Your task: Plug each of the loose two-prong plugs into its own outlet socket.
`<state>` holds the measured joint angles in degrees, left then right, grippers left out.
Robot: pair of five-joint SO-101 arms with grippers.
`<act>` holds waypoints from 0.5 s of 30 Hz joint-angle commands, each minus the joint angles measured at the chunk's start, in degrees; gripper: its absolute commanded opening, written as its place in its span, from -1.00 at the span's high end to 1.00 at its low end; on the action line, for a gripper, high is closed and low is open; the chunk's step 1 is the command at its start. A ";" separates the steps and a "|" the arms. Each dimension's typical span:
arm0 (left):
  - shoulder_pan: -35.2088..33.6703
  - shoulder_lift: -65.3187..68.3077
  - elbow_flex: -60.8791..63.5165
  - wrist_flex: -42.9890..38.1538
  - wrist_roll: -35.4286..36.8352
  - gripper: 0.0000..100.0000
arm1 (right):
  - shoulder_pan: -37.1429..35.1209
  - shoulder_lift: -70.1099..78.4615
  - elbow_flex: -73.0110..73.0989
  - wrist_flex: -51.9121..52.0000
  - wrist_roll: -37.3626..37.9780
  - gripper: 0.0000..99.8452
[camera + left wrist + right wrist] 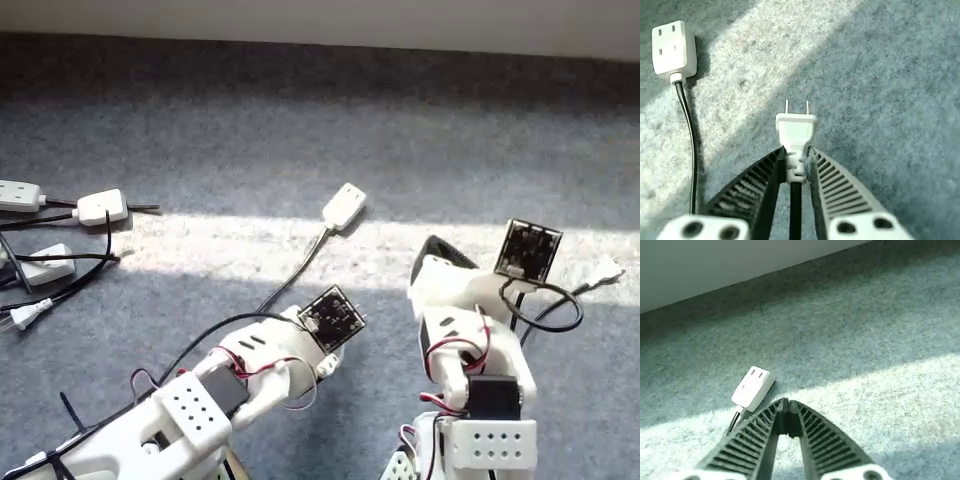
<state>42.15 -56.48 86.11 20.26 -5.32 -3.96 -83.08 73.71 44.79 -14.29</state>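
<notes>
Plug pinched in L gripper, socket near, R gripper closed, empty.

Grey carpet runs right up to the pale wall. A bright band of sunlight crosses it, well apart from that wall.

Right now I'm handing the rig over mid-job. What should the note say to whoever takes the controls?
Left gripper: shut on a white two-prong plug, prongs pointing forward.
Right gripper: shut, holding nothing.
The nearest outlet socket lies ahead of both arms, slots free, apart from the held plug.
Done: one plug is in the grip.
Left: seat it in that socket, then deal with the loose plug at the far left, near the other white sockets.
</notes>
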 commanded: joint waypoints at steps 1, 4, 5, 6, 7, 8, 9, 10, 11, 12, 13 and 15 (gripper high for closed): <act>-0.48 -1.19 1.10 -1.23 0.35 0.98 | 0.48 -5.14 2.59 -1.19 0.97 0.98; -0.57 -1.10 1.27 -1.05 0.26 0.98 | 0.48 -9.63 5.14 -1.01 0.97 0.98; -0.57 -1.10 1.89 -1.05 0.18 0.98 | 0.48 -11.03 5.85 -0.92 0.97 0.98; -0.57 -1.10 2.68 -1.14 0.18 0.98 | 0.48 -12.53 6.73 -0.92 0.97 0.98; -0.57 -1.10 3.03 -1.14 0.09 0.98 | 0.48 -13.76 7.43 -0.84 0.97 0.98; -0.57 -1.10 3.30 -1.14 0.09 0.98 | 0.48 -14.99 8.13 -0.84 0.97 0.98; -0.57 -1.10 3.38 -1.14 0.09 0.97 | 0.48 -16.04 8.75 -0.84 0.97 0.98; -0.57 -1.10 3.47 -1.14 0.09 0.93 | 0.48 -16.92 9.19 -0.84 1.05 0.98; -0.57 -1.10 3.65 -1.14 0.09 0.88 | 0.48 -17.36 9.45 -0.84 1.05 0.98; -0.57 -1.10 3.82 -1.14 0.09 0.81 | 0.48 -17.80 9.45 -0.84 1.05 0.98; -0.57 -1.10 3.91 -1.14 0.18 0.76 | 0.48 -17.98 9.45 -0.84 1.05 0.98; -0.57 -1.10 4.00 -1.05 0.35 0.71 | 0.48 -17.98 9.45 -0.84 1.05 0.98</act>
<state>41.98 -56.48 90.24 20.26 -5.41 -3.96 -100.22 83.56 44.79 -13.85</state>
